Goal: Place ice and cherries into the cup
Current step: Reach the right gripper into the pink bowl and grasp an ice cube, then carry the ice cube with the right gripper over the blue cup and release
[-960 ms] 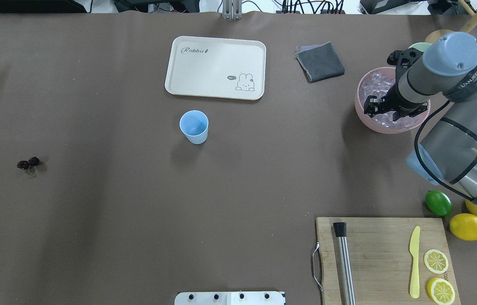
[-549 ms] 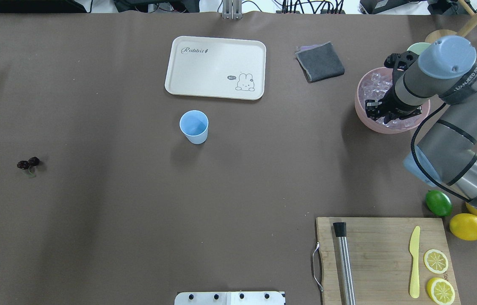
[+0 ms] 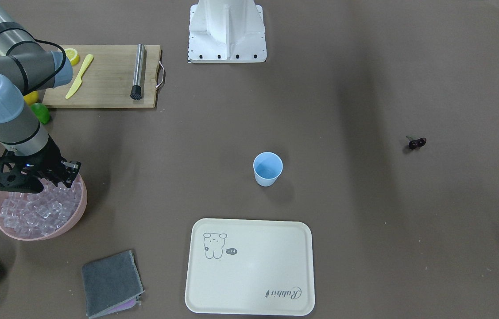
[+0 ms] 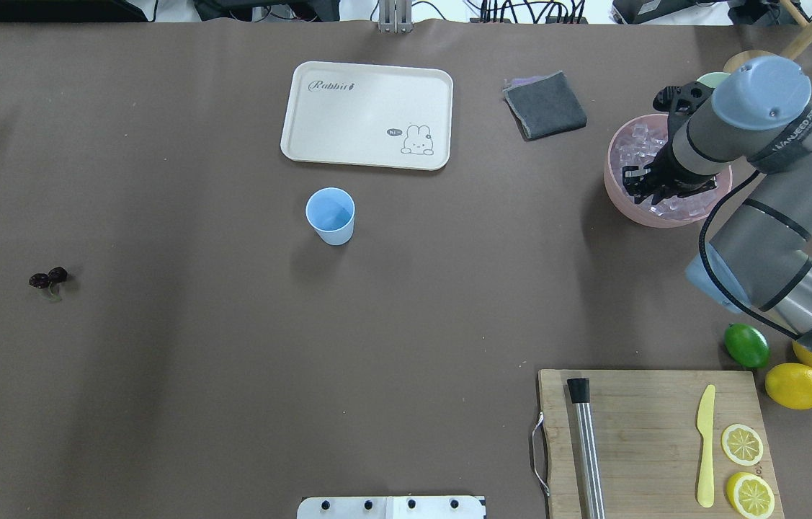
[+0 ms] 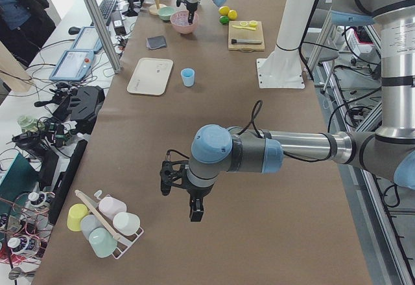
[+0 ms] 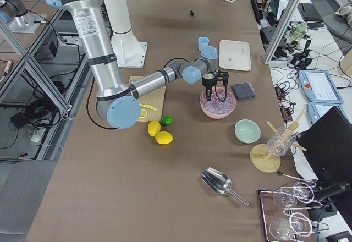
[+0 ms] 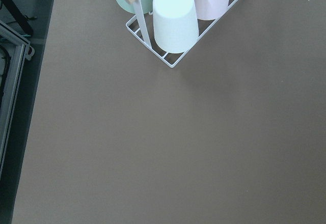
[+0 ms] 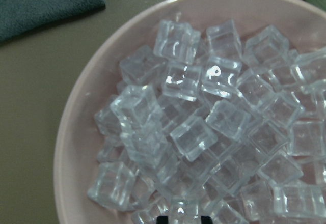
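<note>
Covering of plain brown is seen across the whole desk [image 4: 233, 360]. In the overhead view the right arm [image 4: 759, 144] is brought in from the right edge and bent toward the upper right of the frame. In the view from the desk's left end the left arm [image 5: 259, 152] is stretched across the lower middle, and the left gripper [image 5: 195, 211] is pointed down above the desk near a wire rack [image 7: 171, 65] of upturned cups. How far this gripper is open cannot be told.

A wooden board [image 4: 650, 432] is laid at the lower right of the overhead view and a cream tray [image 4: 366, 115] at the upper middle. A pink bowl [image 4: 611, 191] is set at the upper right, and the ice [image 8: 193, 137] is heaped inside it. The right gripper [image 4: 654, 187] is lowered into this bowl. Its fingertips [image 8: 162, 219] are seen apart at the bottom edge of the right wrist view, down among the cubes. Whether a cube is clamped cannot be told.

The cup [image 4: 330, 216] is stood upright just below the tray, well apart from the bowl. The cherries [image 4: 47, 277] are left on the desk at the far left.
</note>
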{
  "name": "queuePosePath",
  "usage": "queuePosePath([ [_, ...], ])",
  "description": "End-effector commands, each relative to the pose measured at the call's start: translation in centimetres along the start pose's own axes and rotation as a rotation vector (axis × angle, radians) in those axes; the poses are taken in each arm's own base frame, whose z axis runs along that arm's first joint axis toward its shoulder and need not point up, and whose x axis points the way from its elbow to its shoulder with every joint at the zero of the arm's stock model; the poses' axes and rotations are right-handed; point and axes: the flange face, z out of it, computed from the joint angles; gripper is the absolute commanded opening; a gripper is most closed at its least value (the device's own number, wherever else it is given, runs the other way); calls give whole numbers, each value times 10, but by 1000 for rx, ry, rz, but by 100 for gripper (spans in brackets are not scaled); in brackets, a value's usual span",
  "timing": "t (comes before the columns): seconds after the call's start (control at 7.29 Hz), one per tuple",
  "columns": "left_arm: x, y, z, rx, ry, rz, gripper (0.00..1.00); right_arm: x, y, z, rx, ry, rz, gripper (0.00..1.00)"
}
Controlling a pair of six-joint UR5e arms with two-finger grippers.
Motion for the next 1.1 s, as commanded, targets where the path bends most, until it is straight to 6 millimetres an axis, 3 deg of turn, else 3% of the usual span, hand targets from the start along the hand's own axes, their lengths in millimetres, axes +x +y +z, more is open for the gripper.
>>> queuePosePath([
  [0.0,0,0,0,1,0,2,98,-26,-27,-47,-32,-85,-5,22],
  [0.14,1,0,0,2,0,3,98,-70,-40,-76,-42,-95,1,22],
  [0.27,2,1,-1,3,2,4,98,-127,-45,-110,-54,-99,19,21],
  [0.41,1,1,-2,4,2,2,98,-198,-25,-129,-76,-117,55,21],
  [0.82,2,0,-2,4,2,5,98,-387,21,-141,-61,-116,162,21],
  [0.96,2,0,-2,4,2,5,98,-457,13,-157,-73,-98,147,22],
])
